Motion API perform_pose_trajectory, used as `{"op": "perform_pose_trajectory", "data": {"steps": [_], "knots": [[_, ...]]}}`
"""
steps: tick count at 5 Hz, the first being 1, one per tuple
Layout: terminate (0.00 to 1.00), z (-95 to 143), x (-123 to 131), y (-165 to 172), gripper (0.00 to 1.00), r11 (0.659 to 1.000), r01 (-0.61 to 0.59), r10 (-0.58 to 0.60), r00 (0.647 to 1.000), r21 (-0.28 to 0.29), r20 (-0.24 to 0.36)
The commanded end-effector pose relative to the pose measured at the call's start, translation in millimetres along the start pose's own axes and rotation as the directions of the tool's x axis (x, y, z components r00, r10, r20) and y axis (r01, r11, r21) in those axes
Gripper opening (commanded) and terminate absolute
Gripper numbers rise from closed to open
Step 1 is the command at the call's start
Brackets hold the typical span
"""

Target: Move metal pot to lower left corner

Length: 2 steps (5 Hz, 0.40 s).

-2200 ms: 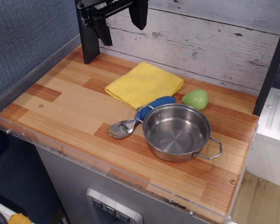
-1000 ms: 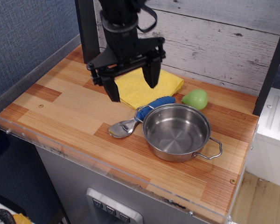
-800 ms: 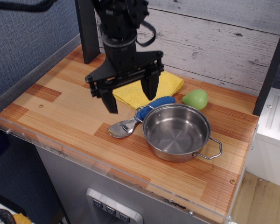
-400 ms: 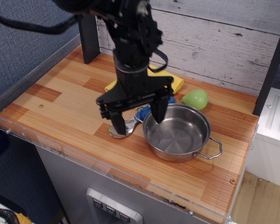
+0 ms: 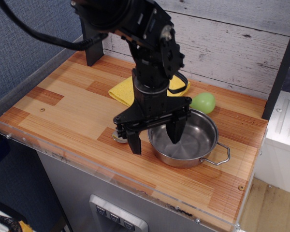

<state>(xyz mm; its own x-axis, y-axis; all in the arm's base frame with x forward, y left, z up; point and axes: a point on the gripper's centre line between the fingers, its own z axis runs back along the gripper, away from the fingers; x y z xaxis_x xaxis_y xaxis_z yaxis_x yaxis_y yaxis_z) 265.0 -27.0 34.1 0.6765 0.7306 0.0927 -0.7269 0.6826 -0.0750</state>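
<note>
The pincer (image 5: 154, 136) hangs wide open over the near-left rim of the pot (image 5: 193, 142), one finger (image 5: 176, 132) down inside the bowl, the other (image 5: 134, 142) outside the wall, so the rim lies between them; whether either finger touches the metal cannot be told, and nothing is held. The pot sits upright on the table (image 5: 63, 104), right of centre, shiny steel, round and shallow, empty inside, with a thin wire loop handle sticking out on its near-right side. A spoon (image 5: 119, 137) shows only as a bit of metal bowl just left of the pot, mostly hidden by the arm; a yellow cloth (image 5: 122, 89) lies behind the pot; a green object (image 5: 203, 102) lies just behind the pot's far rim. The lower left corner (image 5: 12, 125) lies well apart from the pot, bare wood behind a clear rim.
</note>
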Motion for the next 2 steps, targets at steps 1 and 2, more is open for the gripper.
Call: {"op": "perform_pose_trajectory", "data": {"steps": [1,2], "knots": [[0.0,-11.7,-2.6,-1.6,0.0,1.0,0.008,-0.008,1.0,0.001,0.024],[0.0,-10.9,-0.4,-2.3,0.0,1.0,0.006,-0.006,0.999,-0.001,0.041]]}}
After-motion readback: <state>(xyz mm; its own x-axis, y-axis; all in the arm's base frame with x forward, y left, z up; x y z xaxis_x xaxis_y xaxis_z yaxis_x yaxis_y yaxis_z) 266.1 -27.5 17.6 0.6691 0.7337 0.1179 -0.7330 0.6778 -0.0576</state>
